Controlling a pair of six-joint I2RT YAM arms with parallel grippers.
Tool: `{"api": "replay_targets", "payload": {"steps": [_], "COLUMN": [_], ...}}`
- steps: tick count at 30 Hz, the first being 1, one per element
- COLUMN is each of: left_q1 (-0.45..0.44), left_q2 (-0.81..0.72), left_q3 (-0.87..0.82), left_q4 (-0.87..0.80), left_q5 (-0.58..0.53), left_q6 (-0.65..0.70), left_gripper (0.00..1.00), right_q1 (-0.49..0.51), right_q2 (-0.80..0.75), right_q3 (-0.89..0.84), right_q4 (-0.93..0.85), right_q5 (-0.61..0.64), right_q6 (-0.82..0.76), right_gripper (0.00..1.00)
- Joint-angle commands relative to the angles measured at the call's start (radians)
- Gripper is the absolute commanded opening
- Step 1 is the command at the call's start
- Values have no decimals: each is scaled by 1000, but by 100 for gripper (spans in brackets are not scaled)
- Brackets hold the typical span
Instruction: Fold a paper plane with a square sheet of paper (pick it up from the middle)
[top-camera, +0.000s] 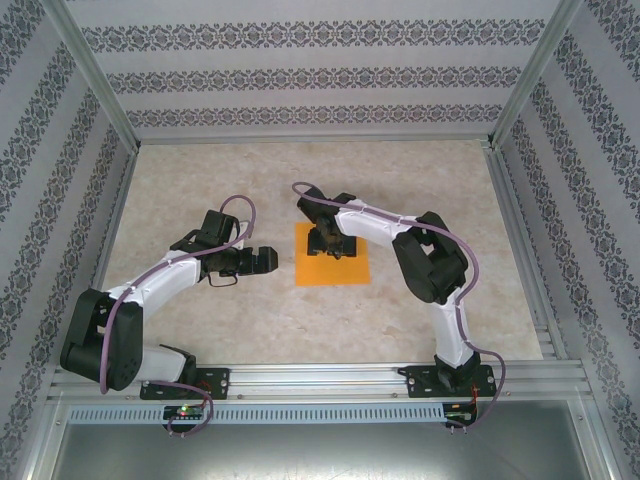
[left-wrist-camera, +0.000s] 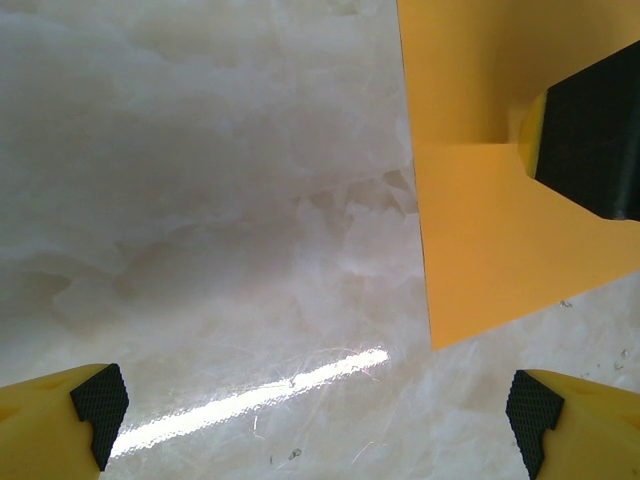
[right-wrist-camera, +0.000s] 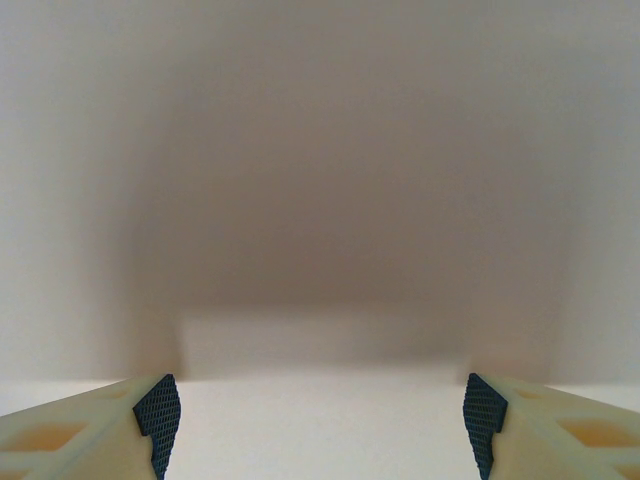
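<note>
Thin bright-orange square sheet of paper (top-camera: 345, 270) flat on pale marbled table (top-camera: 250, 320).
Empty, jaws wide apart: right pincer (top-camera: 330, 244) over it, left pincer (top-camera: 266, 261) beside it.

No text, label, brand, number or sign can be read in any view. The patterned walls (top-camera: 300, 75) across the top and sides of the overhead frame carry repeating ornamental bands, not letters. The square sheet of paper (top-camera: 335, 272) at the centre of that frame is plain, unmarked orange.
</note>
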Motion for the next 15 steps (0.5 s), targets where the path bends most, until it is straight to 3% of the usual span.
{"api": "replay_targets", "payload": {"steps": [1, 15], "left_q1": [9, 10], "left_q2": [5, 16], "left_q3": [13, 17], "left_q4": [10, 12], "left_q5": [16, 18], "left_q6": [14, 16], "left_gripper": [100, 100], "right_q1": [1, 8], "right_q2": [32, 70], "right_q3": [-10, -64], "right_q4": [0, 36], "right_q5": [9, 16], "right_q6": [18, 26], "right_gripper": [76, 69]}}
